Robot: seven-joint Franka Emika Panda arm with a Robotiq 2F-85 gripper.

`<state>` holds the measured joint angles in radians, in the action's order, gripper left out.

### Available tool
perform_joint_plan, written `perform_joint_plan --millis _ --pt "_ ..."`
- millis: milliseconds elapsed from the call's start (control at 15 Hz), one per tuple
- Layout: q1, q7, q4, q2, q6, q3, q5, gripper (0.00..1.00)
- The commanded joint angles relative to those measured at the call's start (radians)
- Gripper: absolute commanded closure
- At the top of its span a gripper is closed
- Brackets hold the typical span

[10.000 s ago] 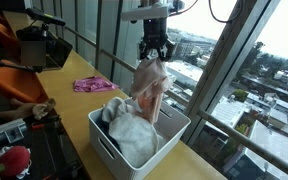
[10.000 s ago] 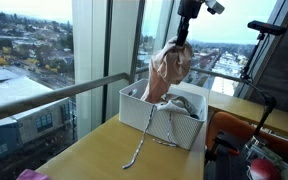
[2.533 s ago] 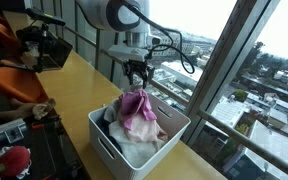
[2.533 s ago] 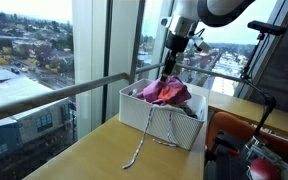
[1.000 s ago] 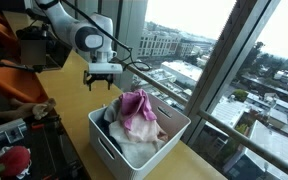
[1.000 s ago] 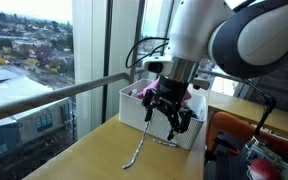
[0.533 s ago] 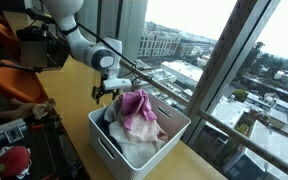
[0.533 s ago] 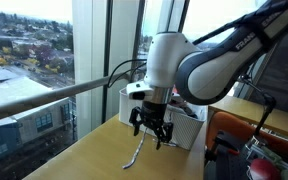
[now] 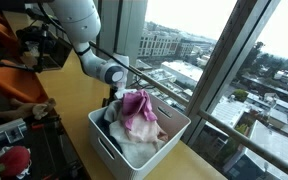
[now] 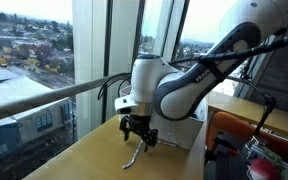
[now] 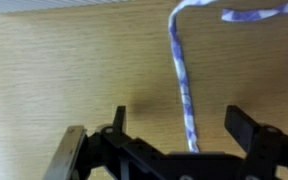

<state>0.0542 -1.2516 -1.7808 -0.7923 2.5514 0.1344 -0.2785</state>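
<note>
My gripper (image 10: 139,134) hangs open just above the wooden table, beside the white basket (image 10: 194,133). In the wrist view the gripper (image 11: 182,125) stands wide apart over a thin blue-and-white cord (image 11: 183,88) that lies on the wood and runs up between the two fingers. In an exterior view the cord (image 10: 134,158) trails along the table below the gripper. The white basket (image 9: 106,150) holds clothes with a pink garment (image 9: 136,107) on top; in this view the basket hides the gripper.
The wooden table (image 10: 94,160) runs along a glass window wall with a metal rail (image 10: 54,92). At the far end of the table (image 9: 69,70) stand dark equipment (image 9: 39,45) and an orange chair (image 9: 2,40). Red and black gear (image 10: 254,145) stands past the basket.
The arm has swung away from above the basket and come down to the table beside it, over the cord. The jaws have opened.
</note>
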Motion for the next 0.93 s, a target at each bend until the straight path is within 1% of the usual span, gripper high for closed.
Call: perform_joint_plan --millis 0,267,400,533,867 --pt "-0.005 -0.033 0.11 -0.069 -0.034 -0.005 -0.021 0.0" --pt "-0.004 -0.037 0.152 -0.096 -0.045 -0.005 -0.021 0.0" --pt "-0.005 -0.04 0.15 -0.087 -0.067 -0.001 -0.017 0.0" --pt "0.002 -0.025 0.125 -0.056 -0.092 -0.002 -0.015 0.0" --pt "0.045 0.015 0.046 -0.001 -0.09 -0.005 -0.032 0.0"
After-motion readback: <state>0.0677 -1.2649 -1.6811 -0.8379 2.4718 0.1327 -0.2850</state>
